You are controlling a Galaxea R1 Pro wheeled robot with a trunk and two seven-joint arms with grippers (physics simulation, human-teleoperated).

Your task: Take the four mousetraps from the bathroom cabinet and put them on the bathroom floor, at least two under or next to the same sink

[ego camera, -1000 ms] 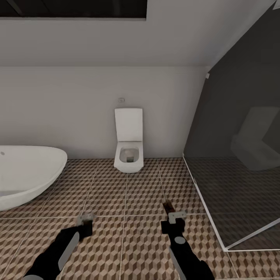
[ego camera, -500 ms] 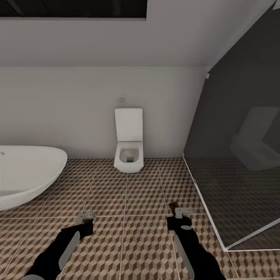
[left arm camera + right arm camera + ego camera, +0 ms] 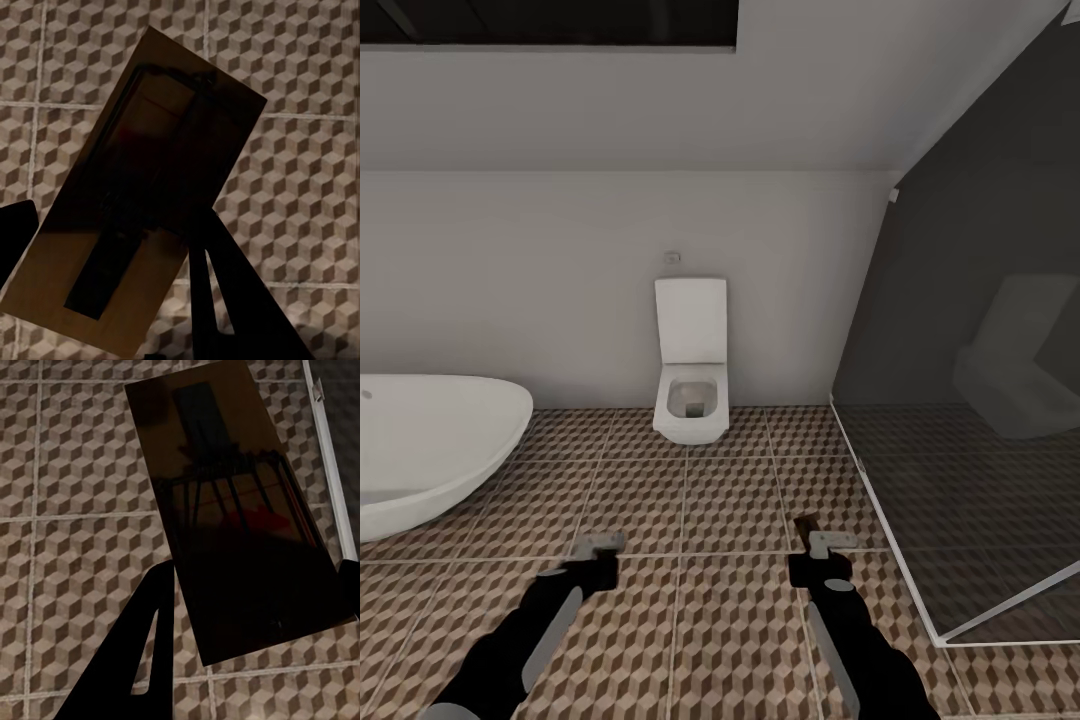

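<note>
My left gripper (image 3: 598, 549) hangs high over the bathroom floor (image 3: 730, 490), shut on a mousetrap (image 3: 142, 195), a tan board with dark wire parts. In the left wrist view my left gripper (image 3: 112, 217) clamps the board from both sides. My right gripper (image 3: 821, 548) is level with it, further right and near the shower's edge. It is shut on a second mousetrap (image 3: 232, 510) that carries a red spot, with my right gripper (image 3: 259, 570) holding the board's near end. The cabinet and the sink are out of view.
A white toilet (image 3: 691, 375) stands against the far wall ahead. A white oval bathtub (image 3: 430, 450) is at the left. A dark glass shower enclosure (image 3: 980, 420) with a white floor rail (image 3: 885, 540) closes off the right. Open tiles lie between them.
My right gripper shifted a little to the right with its mousetrap, then stopped. My left gripper has since moved right and slightly forward with its mousetrap. The camera has not moved.
</note>
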